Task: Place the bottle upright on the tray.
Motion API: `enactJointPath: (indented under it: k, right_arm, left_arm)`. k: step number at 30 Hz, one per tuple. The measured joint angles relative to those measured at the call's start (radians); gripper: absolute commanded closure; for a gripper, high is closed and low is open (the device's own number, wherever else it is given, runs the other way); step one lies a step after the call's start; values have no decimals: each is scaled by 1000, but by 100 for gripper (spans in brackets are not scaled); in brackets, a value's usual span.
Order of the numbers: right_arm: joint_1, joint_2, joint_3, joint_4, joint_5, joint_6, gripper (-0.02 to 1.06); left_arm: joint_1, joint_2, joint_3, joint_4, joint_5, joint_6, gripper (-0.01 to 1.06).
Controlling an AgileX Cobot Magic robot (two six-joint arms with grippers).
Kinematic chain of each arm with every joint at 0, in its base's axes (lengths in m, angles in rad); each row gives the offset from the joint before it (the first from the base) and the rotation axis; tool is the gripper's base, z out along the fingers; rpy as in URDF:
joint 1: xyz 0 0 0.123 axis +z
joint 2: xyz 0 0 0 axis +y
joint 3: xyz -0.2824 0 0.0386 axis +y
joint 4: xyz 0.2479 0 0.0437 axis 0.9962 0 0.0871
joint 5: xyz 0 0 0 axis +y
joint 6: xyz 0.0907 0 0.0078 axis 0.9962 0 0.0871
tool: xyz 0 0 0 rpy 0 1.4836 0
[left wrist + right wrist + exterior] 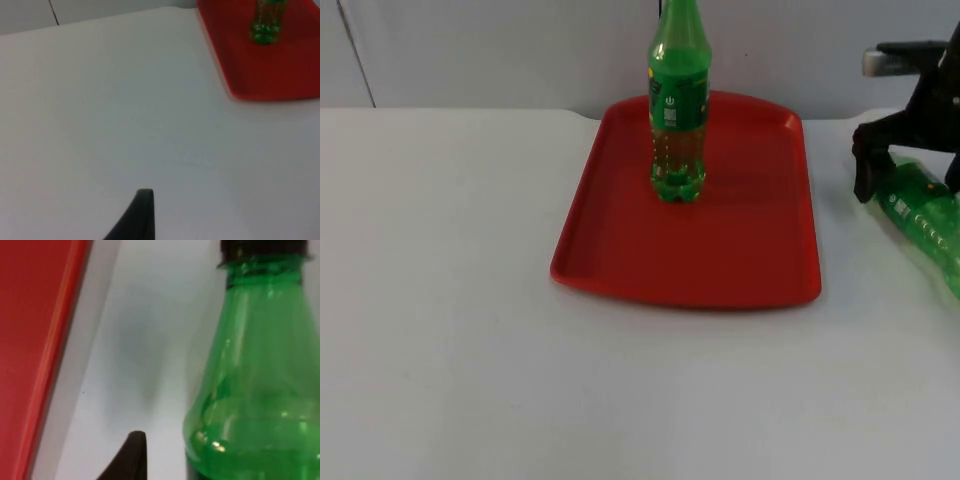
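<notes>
Two bottles in play — start at the right gripper (910,170), at about 3 o'clock in the top view, down over a green bottle lying on its side (927,222) on the white table (450,330), just off the tray's right edge. Its black fingers (866,165) straddle the neck end of that bottle; they are open, not pinching it yet. Right wrist view has the same lying bottle (255,390) close up, dark cap away from the camera, green shoulder wide, one black fingertip (131,455) beside it, table between it and the red tray rim (50,355). Red tray (740,260) sits around 12 to 1 o'clock of table centre, long side running toward the grey wall (500,50). On it, toward the far end, a second green bottle standing upright (678,110) — label on, base on the tray floor, nothing touching it. Left gripper: one fingertip (137,215) over bare table in the left wrist view, well apart from the tray (280,75); arm waits, fingers wide open.
</notes>
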Motion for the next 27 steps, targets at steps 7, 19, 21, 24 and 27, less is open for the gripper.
enactJointPath:
  k: [7,19,21,24,27]
  right_arm:
    - [0,10,38,0,-20,2,3]
    - [0,10,40,0,-28,3,28]
    - [0,10,40,0,-28,3,48]
    - [0,10,40,-2,-28,3,75]
    - [0,10,40,-8,-29,3,104]
  left_arm:
    - [0,0,0,0,0,0,0]
    - [0,0,0,0,0,0,0]
    - [0,0,0,0,0,0,0]
    - [0,0,0,0,0,0,0]
    - [0,0,0,0,0,0,0]
